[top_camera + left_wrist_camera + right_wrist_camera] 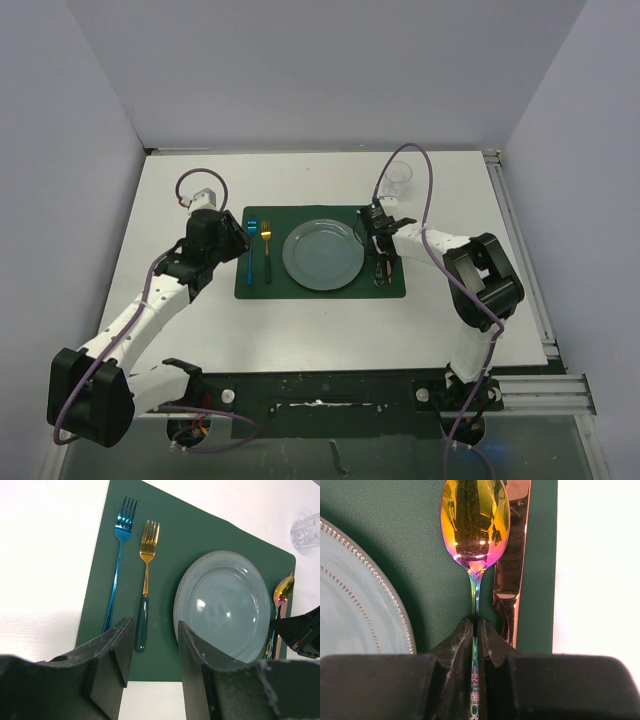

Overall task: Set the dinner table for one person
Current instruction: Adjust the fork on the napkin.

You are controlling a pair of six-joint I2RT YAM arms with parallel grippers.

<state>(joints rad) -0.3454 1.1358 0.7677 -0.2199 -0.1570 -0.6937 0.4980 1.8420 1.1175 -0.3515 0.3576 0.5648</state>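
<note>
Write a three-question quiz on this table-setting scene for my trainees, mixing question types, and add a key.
1. Multiple choice: the right gripper is shut on the A) gold fork B) spoon C) plate.
2. True or false: the left gripper is shut.
3. Fill in: the fork farther from the plate is ___.
Key: 1 B; 2 false; 3 blue fork.
</note>
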